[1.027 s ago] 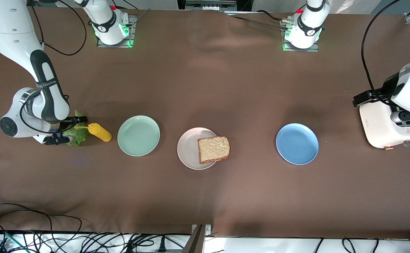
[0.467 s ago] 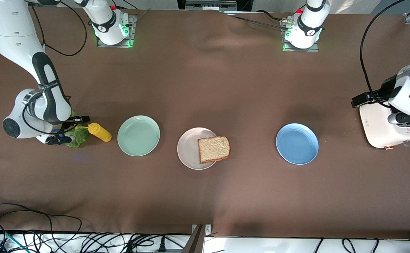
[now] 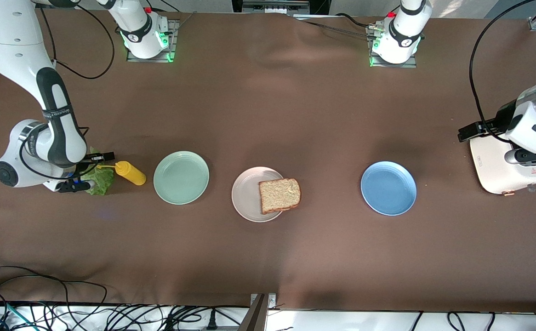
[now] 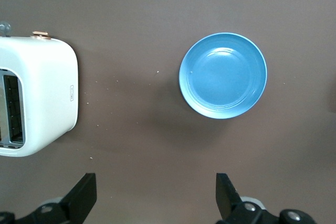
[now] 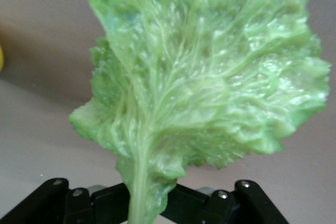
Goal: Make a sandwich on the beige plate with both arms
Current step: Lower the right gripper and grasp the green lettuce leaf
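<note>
One bread slice [image 3: 280,195] is laid on the beige plate [image 3: 246,195], overhanging its rim. The lettuce leaf [image 5: 205,82] is pinched by the right end effector [image 3: 80,179] beside the mustard bottle [image 3: 130,173] — not yet placed. The left end effector [image 4: 155,203] hangs spread near the toaster [image 3: 498,168]; a second slice is not seen.

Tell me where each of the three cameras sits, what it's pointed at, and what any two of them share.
Front view: high across the table, facing both arms, three plates and bread slice.
Left wrist view: on the left arm, over toaster and blue plate; open left gripper shows.
Right wrist view: right gripper shut on lettuce leaf.
Shared: toaster and blue plate, front and left wrist.
</note>
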{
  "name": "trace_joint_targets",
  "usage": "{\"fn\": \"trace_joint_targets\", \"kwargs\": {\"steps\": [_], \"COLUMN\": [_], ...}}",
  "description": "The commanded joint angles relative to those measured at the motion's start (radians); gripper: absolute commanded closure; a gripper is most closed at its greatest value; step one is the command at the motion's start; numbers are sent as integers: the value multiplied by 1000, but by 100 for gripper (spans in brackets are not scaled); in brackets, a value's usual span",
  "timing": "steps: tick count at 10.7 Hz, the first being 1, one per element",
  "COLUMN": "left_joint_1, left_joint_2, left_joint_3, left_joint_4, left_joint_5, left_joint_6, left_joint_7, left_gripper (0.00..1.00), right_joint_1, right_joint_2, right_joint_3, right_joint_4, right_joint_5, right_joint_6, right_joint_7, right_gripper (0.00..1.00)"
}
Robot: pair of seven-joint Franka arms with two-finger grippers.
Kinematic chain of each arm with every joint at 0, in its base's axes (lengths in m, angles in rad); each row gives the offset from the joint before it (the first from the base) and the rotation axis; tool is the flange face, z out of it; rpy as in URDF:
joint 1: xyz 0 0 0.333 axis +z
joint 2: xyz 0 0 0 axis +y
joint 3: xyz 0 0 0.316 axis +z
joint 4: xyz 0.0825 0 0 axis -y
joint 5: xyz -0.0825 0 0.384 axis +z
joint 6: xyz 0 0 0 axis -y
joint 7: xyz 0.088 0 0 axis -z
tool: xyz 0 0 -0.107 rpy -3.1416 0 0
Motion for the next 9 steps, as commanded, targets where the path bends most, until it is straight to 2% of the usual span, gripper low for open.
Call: {"fn": "trace_joint_targets", "kwargs": {"steps": [1, 5, 9], "left_joint_1": [-1, 1, 2], "left_joint_2": [9, 6, 5], "left_joint_3": [-1, -1, 1], "left_joint_4": [12, 9, 8], "left_joint_5": [30, 30, 30], "left_joint_6": [-10, -12, -12], "left_joint_7": [1, 2, 2], "left_gripper": [0, 0, 0], "right_joint_1": [3, 3, 3], "right_joint_2": [-5, -6, -86], "right_joint_3": [-5, -7, -7], "right_joint_4": [42, 108, 111], "right_joint_5": [-7, -15, -61], "right_joint_6": [-54, -143, -203], "right_joint_7": [4, 6, 20], "right_gripper": [100, 100, 100]}}
